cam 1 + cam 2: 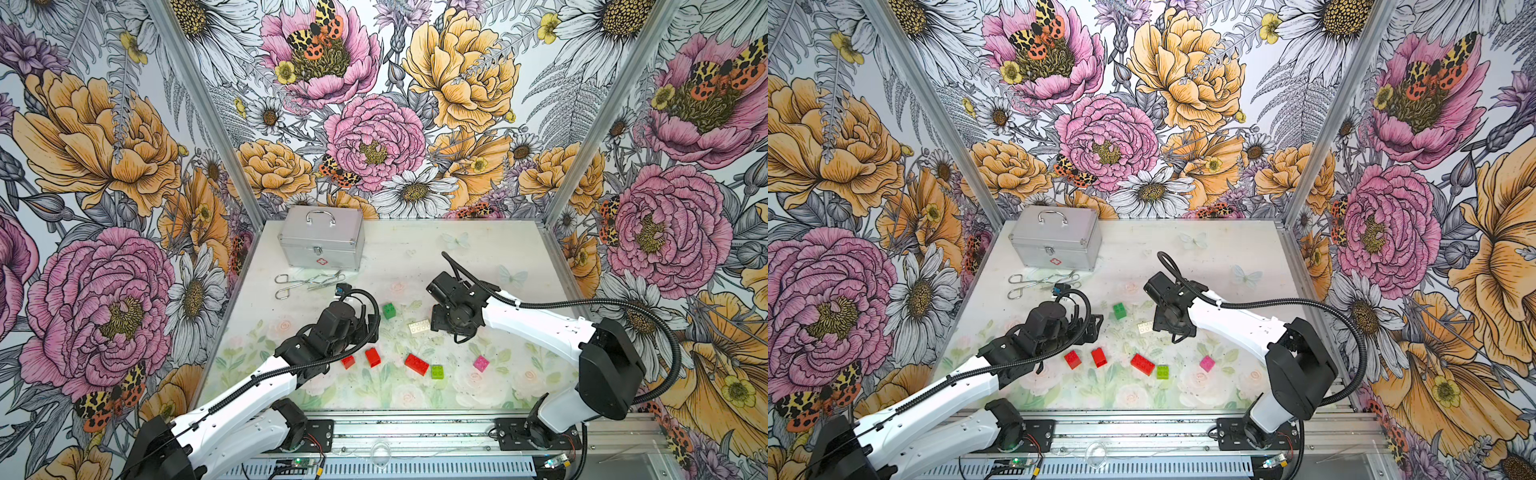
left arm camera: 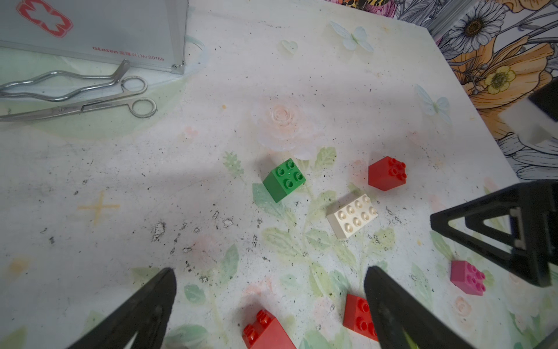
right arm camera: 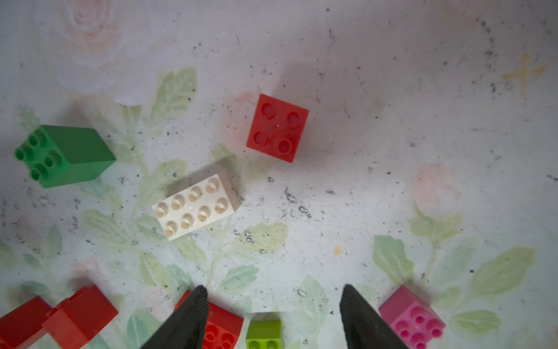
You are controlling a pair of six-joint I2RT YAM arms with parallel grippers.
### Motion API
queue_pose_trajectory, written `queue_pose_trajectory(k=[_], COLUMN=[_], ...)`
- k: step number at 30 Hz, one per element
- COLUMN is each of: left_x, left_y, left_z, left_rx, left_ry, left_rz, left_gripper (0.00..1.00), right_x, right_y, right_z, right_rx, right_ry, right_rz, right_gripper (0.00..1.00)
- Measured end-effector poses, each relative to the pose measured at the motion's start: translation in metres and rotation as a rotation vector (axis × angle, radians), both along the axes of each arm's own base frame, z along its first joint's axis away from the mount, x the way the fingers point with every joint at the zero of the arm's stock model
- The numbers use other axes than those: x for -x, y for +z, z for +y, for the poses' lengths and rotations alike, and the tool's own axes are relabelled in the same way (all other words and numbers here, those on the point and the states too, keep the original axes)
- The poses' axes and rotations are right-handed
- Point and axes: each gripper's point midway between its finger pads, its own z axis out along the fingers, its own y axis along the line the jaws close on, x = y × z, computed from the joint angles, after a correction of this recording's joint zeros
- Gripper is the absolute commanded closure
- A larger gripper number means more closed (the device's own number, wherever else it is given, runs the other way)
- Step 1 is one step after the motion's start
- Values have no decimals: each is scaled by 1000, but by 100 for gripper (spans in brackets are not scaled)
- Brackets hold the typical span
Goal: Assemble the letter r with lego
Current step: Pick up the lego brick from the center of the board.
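Right wrist view is showing the right gripper [image 3: 274, 288] hovering over the pale flower-printed bench [image 3: 392, 121], its jaws standing apart with nothing between them. A red square four-stud plastic brick [image 3: 277, 127] is sitting ahead of the fingertips, near a white eight-stud oblong brick [image 3: 196, 205] and a dark green square brick [image 3: 63, 155]. In a top view, more lego is lying in a loose row nearer the arm bases: a small red brick [image 1: 348, 361], a second red brick [image 1: 372, 357], a long red brick [image 1: 417, 364] just beside a lime green square brick [image 1: 437, 371], and a pink square brick [image 1: 481, 363]. The left gripper [image 2: 268, 272] is hanging wide apart, gripping nothing. A silver metal case [image 1: 320, 237] and steel scissor-like tools [image 1: 307, 282] are resting at the far left.
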Motion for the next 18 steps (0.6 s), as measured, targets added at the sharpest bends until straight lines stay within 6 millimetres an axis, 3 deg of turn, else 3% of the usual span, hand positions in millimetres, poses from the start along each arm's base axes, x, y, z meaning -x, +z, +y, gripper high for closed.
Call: queue_pose_trajectory(k=[9, 18], left_x=[16, 30], left_y=[-15, -17], left_z=[21, 39], left_rx=[54, 131], left_ry=[79, 148], left_rz=[37, 47], left_gripper=[2, 3], right_x=[0, -37], right_y=[8, 20], right_z=[53, 92], right_rx=[-26, -43], right_ry=[153, 261], right_rz=[-6, -49], right_gripper=[29, 31])
